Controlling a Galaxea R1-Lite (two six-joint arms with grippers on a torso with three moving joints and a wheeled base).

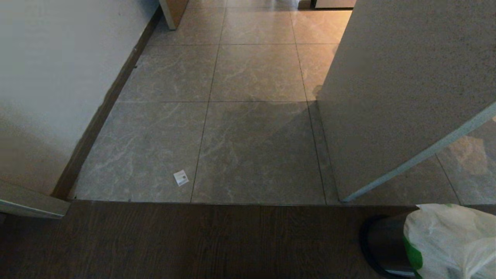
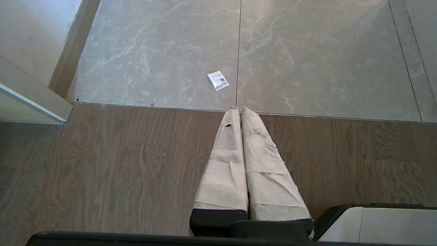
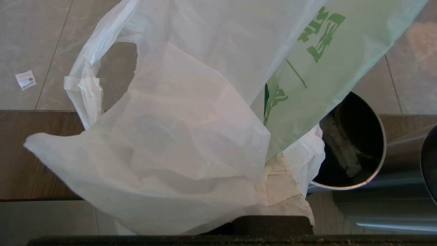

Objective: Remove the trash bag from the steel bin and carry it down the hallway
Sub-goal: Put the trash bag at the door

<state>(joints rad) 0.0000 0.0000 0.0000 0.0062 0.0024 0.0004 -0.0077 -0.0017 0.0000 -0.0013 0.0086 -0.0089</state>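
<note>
Left claw: fingers pressed together, nothing between them, pointing forward and slanting down over the dark wood floor toward the tile edge.
Right claw: shut, by all signs on the trash bag; its tips are buried under the plastic, so the exact hold cannot be seen. A taped finger shows just below the bag's edge.
Trash bag: hanging free in front of the right wrist, a handle loop gaping open, green print on the far fold. It drapes partly across the mouth of the steel bin and is out of it.
Steel bin: upright on the wood floor, something pale and crumpled inside its dark interior.
Head view only: the hallway of glossy marbled tiles running ahead, a cream wall on the left, a pale door leaf on the right; bag and bin sit at the lower right corner.
Both wrist views: a small paper label on the tiles.
</note>
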